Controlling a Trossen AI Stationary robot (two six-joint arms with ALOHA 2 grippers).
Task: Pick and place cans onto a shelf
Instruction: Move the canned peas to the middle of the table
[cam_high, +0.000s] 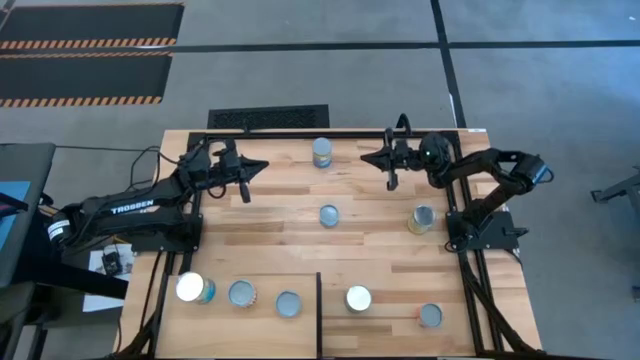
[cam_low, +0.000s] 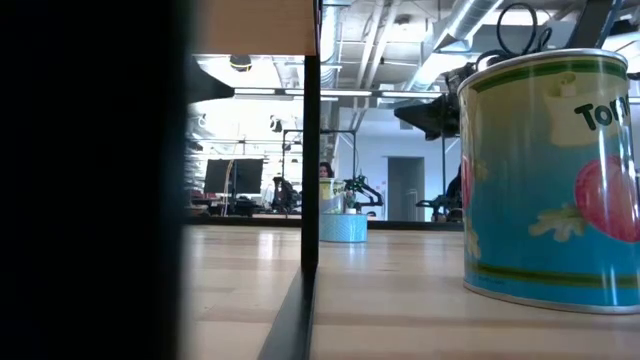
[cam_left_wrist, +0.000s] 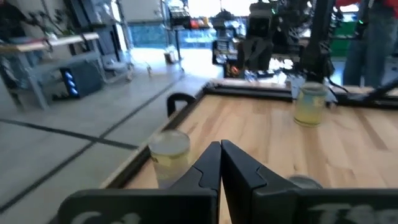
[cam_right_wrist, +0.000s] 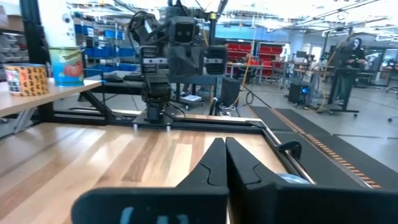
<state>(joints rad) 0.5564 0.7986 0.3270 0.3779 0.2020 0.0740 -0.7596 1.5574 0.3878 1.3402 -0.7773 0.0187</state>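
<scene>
Grey workshop floor surrounds a striped-plank table (cam_high: 300, 235), with benches, racks and a person standing far off in the room beyond.

Cans, eight counted from above: one at the far edge (cam_high: 322, 151); one mid-table (cam_high: 329, 215); one tilted-looking can (cam_high: 422, 219) near the right arm's base; three in a row at the near left (cam_high: 195, 289), (cam_high: 241, 293), (cam_high: 288, 304); two at the near right (cam_high: 358, 298), (cam_high: 430, 315); a blue-labelled can (cam_low: 548, 180) fills the low view (which of the eight it is cannot be settled, probably a near-right one).

Shelf: a pale panel with a thin dark edge (cam_high: 318, 312) rising at the near middle; whether the near cans already rest on it or on the table is unclear from above.

Left gripper (cam_high: 258, 167): fingers pressed together, holding nothing, hovering over the far left of the table, arm stretched low, pointing toward the far-edge can.

Right gripper (cam_high: 368, 158): fingers likewise together, empty, over the far right, elbow folded back, facing the left gripper.

Step in hand, as judged: reaching for a first can, likeliest the far-edge one lying between both grippers. To do it well: spread the fingers before descending; straddle the can squarely at mid-height; one arm only, the other kept clear; lift straight before travelling.
</scene>
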